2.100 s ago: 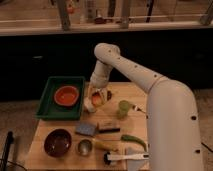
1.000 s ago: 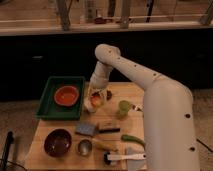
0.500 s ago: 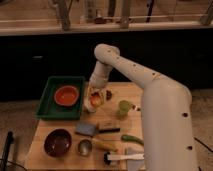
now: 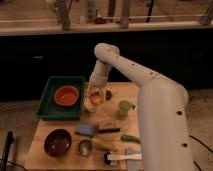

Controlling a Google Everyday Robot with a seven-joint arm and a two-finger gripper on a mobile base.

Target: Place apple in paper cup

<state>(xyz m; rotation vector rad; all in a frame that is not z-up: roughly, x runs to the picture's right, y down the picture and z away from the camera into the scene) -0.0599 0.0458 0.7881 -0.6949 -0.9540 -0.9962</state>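
— Barely shifted since the earlier frames: same reach over the wooden worktop (image 4: 67, 131), pincer (image 4: 95, 98) parked just right of the green tray (image 4: 47, 102), same orange-red blob beneath it.

— Meaning the apple (image 4: 96, 99)?

— Looks like it. Sits right at the pincer's tip, at or just over the spot where the paper cup (image 4: 93, 104) shows as a pale rim. Cannot tell whether held above the rim, resting on it, or already partly inside.

— And the grip itself?

— Cannot tell. Hidden behind the wrist and the fruit; no way to say whether clamped on the apple or let go.

— Neighbours?

— Dark red berries (image 4: 108, 94) just to the right, nearly touching the wrist. Light green mug (image 4: 124, 108) a bit further right. Orange bowl (image 4: 66, 95) inside the tray to the left. Below: grey sponge (image 4: 86, 129), dark bowl (image 4: 57, 142), small metal cup (image 4: 84, 146).

— What could go wrong?

— Mostly the fit. Apple roughly as wide as the cup, so any offset at release probably leaves it perched on the rim, then rolling off toward the berries or the tray wall. Light cup, too: pressing down off-centre or catching the rim while lifting away could tip it. Swinging right on retreat risks scattering the berries.
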